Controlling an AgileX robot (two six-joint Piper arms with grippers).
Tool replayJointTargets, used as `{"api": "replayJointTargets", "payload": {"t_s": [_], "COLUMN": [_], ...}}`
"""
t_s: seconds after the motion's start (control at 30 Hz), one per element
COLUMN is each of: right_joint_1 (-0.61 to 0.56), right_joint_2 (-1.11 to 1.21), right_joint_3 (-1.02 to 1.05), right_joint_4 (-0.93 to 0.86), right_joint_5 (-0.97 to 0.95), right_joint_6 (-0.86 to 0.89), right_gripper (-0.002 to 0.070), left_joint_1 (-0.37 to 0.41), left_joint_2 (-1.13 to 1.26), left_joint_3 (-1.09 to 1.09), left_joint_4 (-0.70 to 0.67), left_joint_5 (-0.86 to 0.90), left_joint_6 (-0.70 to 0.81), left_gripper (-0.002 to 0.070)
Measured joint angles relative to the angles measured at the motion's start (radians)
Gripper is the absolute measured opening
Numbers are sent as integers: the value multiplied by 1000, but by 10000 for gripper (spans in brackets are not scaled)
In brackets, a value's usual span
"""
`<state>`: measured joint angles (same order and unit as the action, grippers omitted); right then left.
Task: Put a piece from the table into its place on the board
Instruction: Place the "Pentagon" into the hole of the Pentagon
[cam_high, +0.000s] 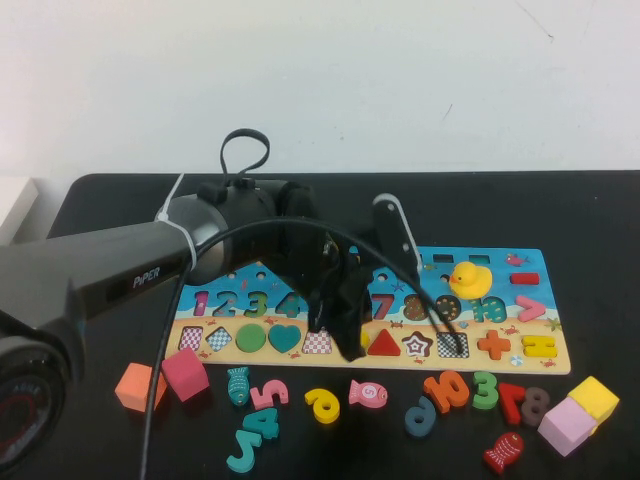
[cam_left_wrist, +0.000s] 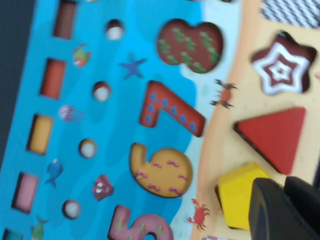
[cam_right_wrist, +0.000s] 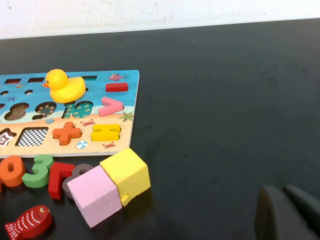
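From the high view, a black table (cam_high: 600, 215) stood against a white wall (cam_high: 400, 70); the left gripper (cam_high: 345, 325) hung over the puzzle board (cam_high: 520, 262), loose number pieces (cam_high: 455, 390) lying near its front edge. In the left wrist view, its fingers (cam_left_wrist: 280, 210) hovered above a yellow pentagon piece (cam_left_wrist: 240, 192) seated in the board, not holding it. In the right wrist view, the right gripper (cam_right_wrist: 287, 215) hovered over bare table beside a yellow cube (cam_right_wrist: 127, 172); its fingers lay closed together.

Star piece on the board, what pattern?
The star piece has concentric maroon and white star outlines; clearest in the left wrist view.
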<state>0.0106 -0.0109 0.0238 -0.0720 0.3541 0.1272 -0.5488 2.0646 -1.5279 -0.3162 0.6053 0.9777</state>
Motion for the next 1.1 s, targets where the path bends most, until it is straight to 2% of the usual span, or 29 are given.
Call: {"api": "replayJointTargets", "payload": {"t_s": [0.1, 0.23, 0.4, 1.1], "right_joint_1": [0, 0, 0, 0], "right_joint_2": [0, 0, 0, 0], "right_joint_3": [0, 0, 0, 0], "right_joint_4": [0, 0, 0, 0], "right_joint_5": [0, 0, 0, 0], "right_joint_6": [0, 0, 0, 0], "right_gripper": [19, 19, 18, 19], "left_joint_1": [0, 0, 0, 47], "left_joint_2": [0, 12, 54, 89], "left_joint_3": [0, 0, 0, 0], "left_joint_4": [-4, -64, -133, -108], "left_joint_5": [-51, -115, -134, -63], "left_joint_6": [-105, -156, -170, -174], "left_gripper": [8, 1, 0, 0]}}
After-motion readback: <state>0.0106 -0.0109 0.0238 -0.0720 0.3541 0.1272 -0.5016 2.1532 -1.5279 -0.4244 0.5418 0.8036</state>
